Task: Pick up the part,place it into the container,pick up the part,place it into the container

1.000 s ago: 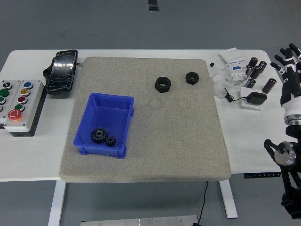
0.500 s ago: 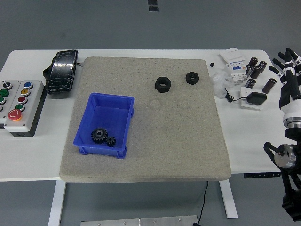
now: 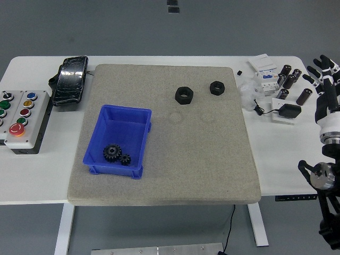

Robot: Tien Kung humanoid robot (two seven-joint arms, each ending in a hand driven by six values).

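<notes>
A blue bin (image 3: 137, 121) sits on the left part of the grey mat (image 3: 212, 159). Inside it lie a large black gear (image 3: 111, 153) and a small black gear (image 3: 125, 159). Two black nuts rest on the mat's far part: a larger one (image 3: 184, 95) and a smaller one (image 3: 217, 87). My right hand (image 3: 325, 71) is at the far right edge above the table, fingers spread, holding nothing, well away from the parts. My left arm is out of view.
A button box (image 3: 18, 119) and a black pad (image 3: 70, 79) lie at the left. Dark cylinders (image 3: 289, 78), a white box (image 3: 264, 67), a black adapter (image 3: 289, 111) and crumpled plastic (image 3: 247, 94) crowd the right side.
My right hand has hardly moved. Nothing on the table has moved.
</notes>
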